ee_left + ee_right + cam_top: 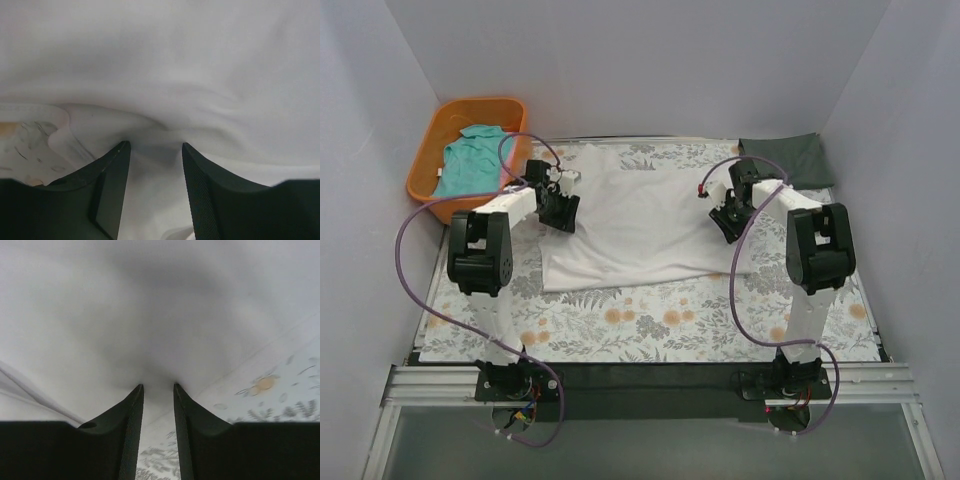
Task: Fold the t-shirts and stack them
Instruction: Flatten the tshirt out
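Observation:
A white t-shirt (640,220) lies spread flat in the middle of the floral table covering (670,325). My left gripper (560,212) is at the shirt's left edge. In the left wrist view my left gripper (152,145) is open, its tips pressed into the white t-shirt (200,75), with a soft ridge of cloth between them. My right gripper (728,222) is at the shirt's right edge. In the right wrist view my right gripper (158,386) is narrowly open, its tips on the edge of the white t-shirt (125,305). A teal t-shirt (470,160) lies in the basket. A dark grey-green t-shirt (785,158) lies folded at the back right.
An orange basket (480,103) stands at the back left corner against the wall. Pale walls close the table on three sides. Purple cables loop from both arms over the covering. The floral covering shows beside the shirt in the right wrist view (280,395).

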Controlling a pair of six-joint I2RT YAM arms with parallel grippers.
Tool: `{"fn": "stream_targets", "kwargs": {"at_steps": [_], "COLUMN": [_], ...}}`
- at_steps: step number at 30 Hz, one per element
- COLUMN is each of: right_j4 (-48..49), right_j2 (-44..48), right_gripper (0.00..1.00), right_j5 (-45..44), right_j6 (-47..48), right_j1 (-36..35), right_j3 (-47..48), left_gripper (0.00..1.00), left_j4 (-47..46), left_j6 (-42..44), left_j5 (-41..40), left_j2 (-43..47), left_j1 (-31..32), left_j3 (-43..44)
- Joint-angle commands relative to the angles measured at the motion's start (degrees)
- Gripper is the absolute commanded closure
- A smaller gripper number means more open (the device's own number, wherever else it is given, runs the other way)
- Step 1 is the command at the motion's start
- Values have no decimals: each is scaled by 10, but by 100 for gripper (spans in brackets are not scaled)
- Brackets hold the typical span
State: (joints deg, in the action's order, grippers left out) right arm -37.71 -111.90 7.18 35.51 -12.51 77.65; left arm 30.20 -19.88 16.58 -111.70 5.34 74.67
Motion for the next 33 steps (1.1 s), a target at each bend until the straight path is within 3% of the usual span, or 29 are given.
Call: {"fn": "stream_targets", "kwargs": {"at_steps": [1,6,14,18,24,28,33], "right_j4": [34,-31,-78,-84,-53,-56,-55], "right_j2": [-58,29,183,167,92,92,100], "right_gripper": [68,61,57,57,56,70,75], "right_j5": [-31,38,77,62,40,39,40], "right_j6": [-13,32,96,113,89,99,105], "right_j1": [2,2,2,1,1,1,2], "right_j3": [74,83,-61,-86,-50,-58,-73], "left_gripper": [56,52,47,47,46,49,51], "left_j4": [19,84,140,145,130,126,105], "left_j6": [-1,62,110,110,101,99,92], "left_j5": [-16,40,93,86,61,47,41], "left_j2": [-61,25,154,152,140,134,129], "left_j1": [-8,-26,-29,-29,-29,-29,-29], "left_j3": [74,88,1,-30,-57,-73,-84]}}
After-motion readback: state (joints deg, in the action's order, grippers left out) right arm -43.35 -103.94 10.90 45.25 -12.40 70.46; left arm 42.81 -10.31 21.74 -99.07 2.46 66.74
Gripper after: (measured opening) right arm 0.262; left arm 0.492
